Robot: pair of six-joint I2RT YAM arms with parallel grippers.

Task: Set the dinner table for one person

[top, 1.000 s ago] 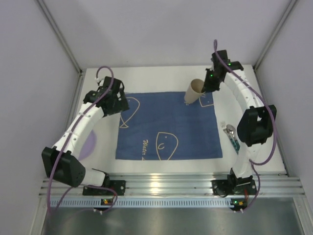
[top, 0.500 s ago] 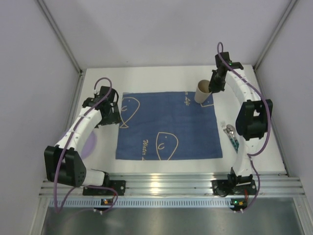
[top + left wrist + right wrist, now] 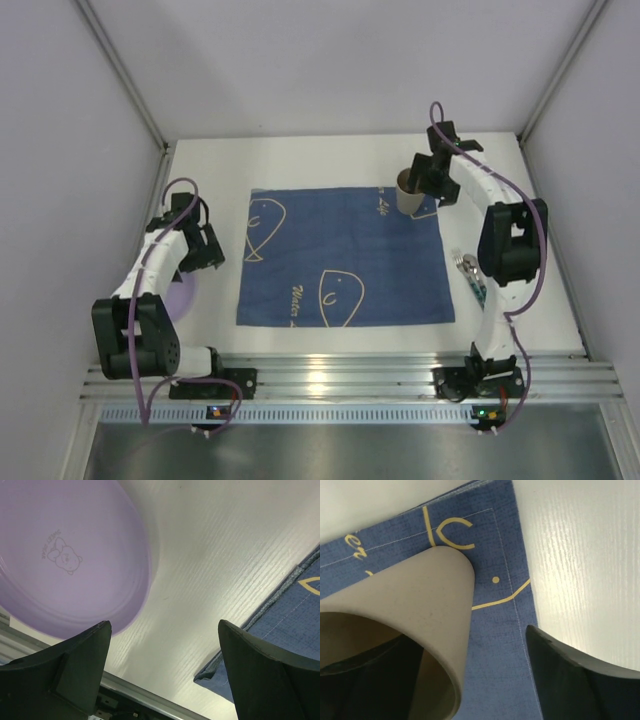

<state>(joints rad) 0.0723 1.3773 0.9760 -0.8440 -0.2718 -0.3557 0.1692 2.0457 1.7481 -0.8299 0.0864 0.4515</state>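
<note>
Right pincer opened round cup; cutlery beside placemat.

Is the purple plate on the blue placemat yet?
No, the purple plate lies on the bare white dinner table, apart from the blue placemat, whose corner shows off to one side.

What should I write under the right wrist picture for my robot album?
Tan cup standing on a corner of the blue placemat, one right gripper finger clear of its side.
</note>
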